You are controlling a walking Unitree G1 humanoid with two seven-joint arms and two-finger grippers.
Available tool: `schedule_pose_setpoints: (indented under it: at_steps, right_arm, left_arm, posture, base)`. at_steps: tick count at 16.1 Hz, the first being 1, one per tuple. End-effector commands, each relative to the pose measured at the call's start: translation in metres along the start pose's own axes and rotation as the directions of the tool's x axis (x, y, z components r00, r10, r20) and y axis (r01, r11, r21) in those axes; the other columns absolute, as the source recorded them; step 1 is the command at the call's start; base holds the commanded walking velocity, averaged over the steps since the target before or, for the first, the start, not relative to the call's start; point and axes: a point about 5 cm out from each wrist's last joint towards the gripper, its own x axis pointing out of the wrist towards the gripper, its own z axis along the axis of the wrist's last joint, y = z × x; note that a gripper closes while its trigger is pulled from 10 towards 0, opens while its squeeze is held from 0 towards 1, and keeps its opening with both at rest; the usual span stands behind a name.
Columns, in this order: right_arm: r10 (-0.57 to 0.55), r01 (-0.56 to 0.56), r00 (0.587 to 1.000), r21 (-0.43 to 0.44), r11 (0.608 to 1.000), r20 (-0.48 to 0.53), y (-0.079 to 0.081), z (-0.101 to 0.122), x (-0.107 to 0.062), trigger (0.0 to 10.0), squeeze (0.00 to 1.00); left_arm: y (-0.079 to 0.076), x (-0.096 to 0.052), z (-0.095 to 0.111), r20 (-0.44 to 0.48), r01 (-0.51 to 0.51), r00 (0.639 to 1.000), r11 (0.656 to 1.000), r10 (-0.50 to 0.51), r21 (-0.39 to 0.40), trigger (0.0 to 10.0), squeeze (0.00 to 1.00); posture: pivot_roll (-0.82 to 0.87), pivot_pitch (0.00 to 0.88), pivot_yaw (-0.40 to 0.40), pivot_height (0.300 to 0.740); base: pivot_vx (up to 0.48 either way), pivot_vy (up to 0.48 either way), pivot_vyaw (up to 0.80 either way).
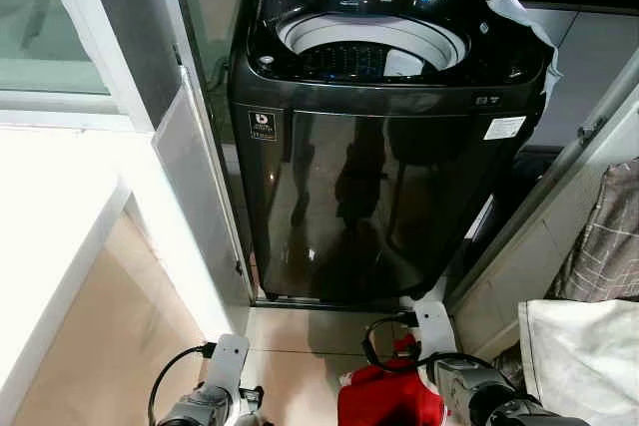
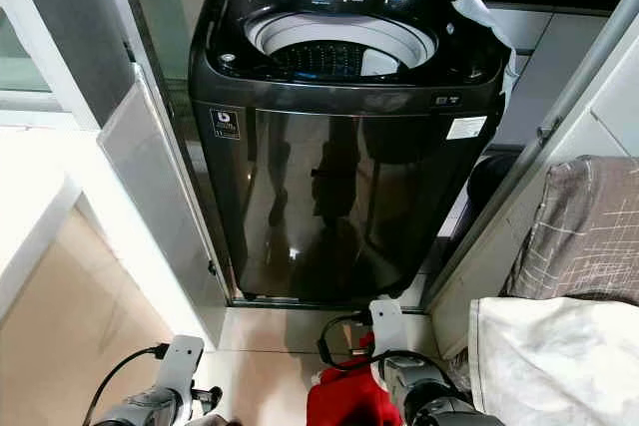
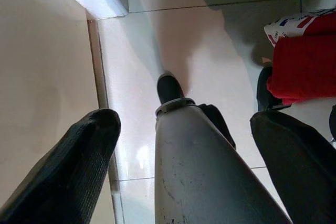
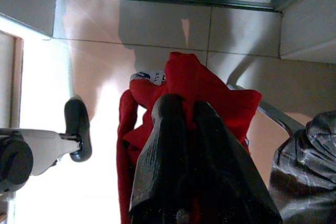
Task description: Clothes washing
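A dark top-loading washing machine stands straight ahead with its lid up and its drum showing. My right gripper is low over the tiled floor in front of the machine, shut on a red garment that hangs around its fingers. The same red garment appears at the bottom of the head view beside my right arm. My left gripper hangs open above the floor, nothing between its fingers, with my own leg and foot below it.
A sliding door frame stands close on the machine's left. A white cloth and a checked fabric lie at the right. A white rag drapes over the machine's right corner. A narrow strip of tiled floor fronts the machine.
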Motion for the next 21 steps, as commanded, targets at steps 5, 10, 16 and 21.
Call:
schedule_pose_setpoints:
  at_steps: [5, 10, 16, 21]
  right_arm:
    - [0.002, -0.001, 1.000, -0.026, 1.000, 0.028, -0.0015, 0.0070, -0.0003, 0.0, 0.00]
    - [0.001, 0.000, 1.000, -0.027, 1.000, 0.027, -0.0021, 0.0064, -0.0004, 0.0, 0.00]
    - [0.000, 0.001, 1.000, -0.028, 1.000, 0.029, -0.0019, 0.0072, -0.0004, 0.0, 0.00]
    - [-0.001, 0.002, 1.000, -0.031, 1.000, 0.029, -0.0023, 0.0079, -0.0004, 0.0, 0.00]
  left_arm:
    - [0.0006, -0.0002, -0.0044, -0.007, 0.000, 1.000, 1.000, 0.000, 0.020, 10.0, 0.00]
    - [0.0014, -0.0003, -0.0047, -0.008, 0.001, 1.000, 1.000, 0.000, 0.025, 10.0, 0.00]
    - [-0.0006, 0.0000, -0.0039, -0.007, 0.005, 1.000, 1.000, -0.005, 0.027, 10.0, 0.00]
    - [-0.0024, 0.0002, -0.0031, -0.006, 0.009, 1.000, 1.000, -0.009, 0.030, 10.0, 0.00]
  posture:
    - [-0.06, 0.000, -0.019, 0.740]
    - [-0.06, 0.000, -0.017, 0.740]
    - [-0.06, 0.004, -0.017, 0.740]
    - [-0.06, 0.012, -0.018, 0.740]
  base:
    - [0.000, 0.000, 0.00]
    - [0.000, 0.000, 0.00]
    - [0.000, 0.000, 0.00]
    - [0.000, 0.000, 0.00]
